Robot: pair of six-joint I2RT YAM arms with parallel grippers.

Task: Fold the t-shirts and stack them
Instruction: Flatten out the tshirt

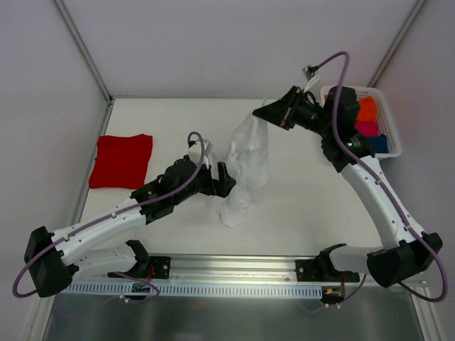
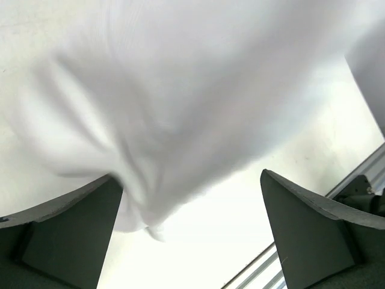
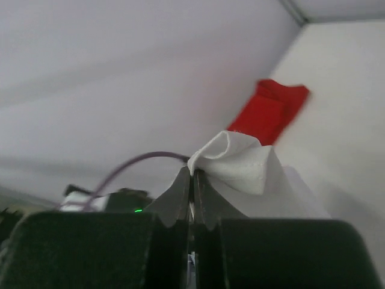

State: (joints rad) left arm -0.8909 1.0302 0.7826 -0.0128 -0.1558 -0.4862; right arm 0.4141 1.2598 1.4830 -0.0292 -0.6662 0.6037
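The white t-shirt [image 1: 247, 160] is held up near the centre of the top view, slightly above the middle of the frame. It hangs as a crumpled column, and its lower end is resting on the table [image 1: 306, 206]. Its upper edge is clamped by the right gripper [image 1: 266, 114]; in the right wrist view the fingers are seen pressed together on only a small pinch of cloth. The left gripper [image 1: 226, 181] is placed just beside the lower part of the shirt. Its fingers [image 2: 307, 229] are spread apart, and in the left wrist view the cloth is seen hanging above and between them, but nothing is gripped. The red t-shirt [image 1: 121, 160] is laid folded at the left of the frame, well apart from the white one. A basket [image 1: 387, 114] with coloured cloth is seen at the upper right.

Two risks are judged from here. The thin cloth could be pulled out of the small pinch if it is tugged from below, and the shirt would then drop in a heap. If the bunched part is grasped by the left gripper, several layers could be taken together, so the shirt would not be spread flat and the fold would be made crooked.
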